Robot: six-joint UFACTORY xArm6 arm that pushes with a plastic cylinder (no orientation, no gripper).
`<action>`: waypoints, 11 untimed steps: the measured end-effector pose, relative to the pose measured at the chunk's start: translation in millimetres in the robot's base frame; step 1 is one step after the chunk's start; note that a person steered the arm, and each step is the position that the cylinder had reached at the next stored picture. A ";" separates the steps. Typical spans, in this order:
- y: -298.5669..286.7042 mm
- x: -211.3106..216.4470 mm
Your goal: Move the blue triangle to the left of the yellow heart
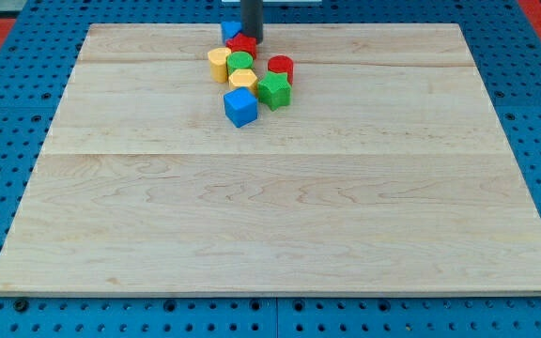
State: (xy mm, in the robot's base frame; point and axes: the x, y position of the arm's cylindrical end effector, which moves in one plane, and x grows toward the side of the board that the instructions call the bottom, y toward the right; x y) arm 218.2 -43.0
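Blocks sit in one tight cluster near the top edge of the wooden board [280,216], a little to the view's left of centre. I have no pincer to open or close, only a dark rod; my tip [252,39] stands at the top of the cluster, just right of the blue triangle [230,30] and just above the red block [243,44]. The yellow heart [218,63] lies below the triangle, near it. Beside the heart are a green block [239,63], a second yellow block [243,80] and a red cylinder [281,68]. Lower are a green star-like block [274,90] and a blue cube [240,106].
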 end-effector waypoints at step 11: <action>-106.3 12.7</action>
